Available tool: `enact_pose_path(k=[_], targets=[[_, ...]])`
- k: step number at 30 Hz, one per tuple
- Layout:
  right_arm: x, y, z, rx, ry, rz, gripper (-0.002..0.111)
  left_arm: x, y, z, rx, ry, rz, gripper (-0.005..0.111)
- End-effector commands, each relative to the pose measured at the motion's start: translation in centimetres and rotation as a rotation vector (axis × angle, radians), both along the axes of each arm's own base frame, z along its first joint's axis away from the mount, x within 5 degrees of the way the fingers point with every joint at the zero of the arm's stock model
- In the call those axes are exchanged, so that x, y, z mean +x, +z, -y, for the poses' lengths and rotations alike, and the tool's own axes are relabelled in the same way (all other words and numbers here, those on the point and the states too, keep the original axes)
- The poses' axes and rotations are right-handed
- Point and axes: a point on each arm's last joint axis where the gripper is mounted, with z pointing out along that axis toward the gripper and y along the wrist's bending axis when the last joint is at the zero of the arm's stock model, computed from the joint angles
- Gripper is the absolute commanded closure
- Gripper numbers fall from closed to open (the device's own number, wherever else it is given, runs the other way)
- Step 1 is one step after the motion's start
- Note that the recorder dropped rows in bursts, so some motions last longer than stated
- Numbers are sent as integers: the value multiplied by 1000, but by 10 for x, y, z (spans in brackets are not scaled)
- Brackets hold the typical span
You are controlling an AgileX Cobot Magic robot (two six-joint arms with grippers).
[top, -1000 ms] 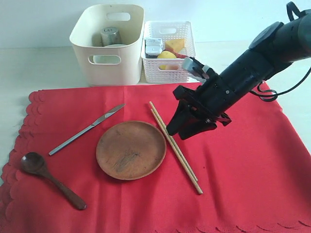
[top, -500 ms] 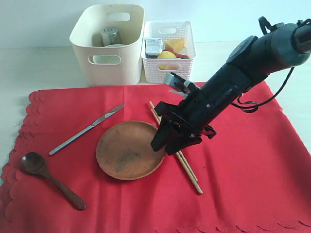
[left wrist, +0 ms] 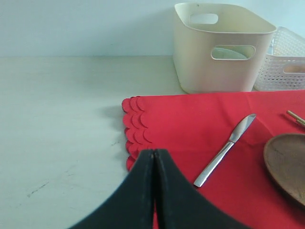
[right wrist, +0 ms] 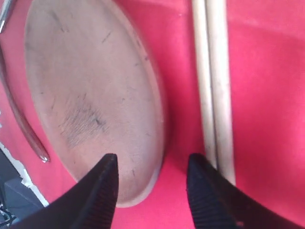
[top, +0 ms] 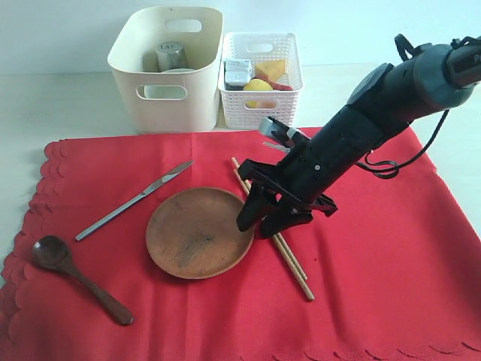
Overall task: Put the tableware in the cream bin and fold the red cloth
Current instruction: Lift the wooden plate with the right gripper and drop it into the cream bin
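Two right fingers (right wrist: 97, 200) spread astride wooden plate (right wrist: 90, 95) rim, chopsticks (right wrist: 214, 86) just beside, left fingers (left wrist: 143, 191) pressed together near red cloth (left wrist: 190, 124) edge

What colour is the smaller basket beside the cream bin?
White lattice basket; it shows best in the exterior view.

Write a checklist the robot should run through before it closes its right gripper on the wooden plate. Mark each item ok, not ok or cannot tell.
1. Right gripper open: ok.
2. Its jaws straddle the rim of the wooden plate: ok, one finger is over the plate and one is outside it.
3. Chopsticks clear of the outer finger: cannot tell, they lie right beside it.
4. Cream bin upright with its top unblocked: ok.
5. Left gripper out of the way: ok, it is shut at the scalloped edge of the red cloth, apart from the plate.
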Motion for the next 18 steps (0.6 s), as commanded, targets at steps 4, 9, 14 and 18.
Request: enact_pose_path(k=[4, 9, 14, 18], targets=[[3, -14, -6, 50, -93, -61, 68, 0, 2, 0, -4, -7, 18, 105], [5, -17, -6, 39, -112, -49, 92, 0, 2, 0, -4, -7, 18, 105], [6, -10, -6, 48, -112, -32, 108, 0, 2, 0, -4, -7, 18, 105], [7, 11, -7, 79, -90, 32, 108, 0, 2, 0, -4, -7, 18, 105]])
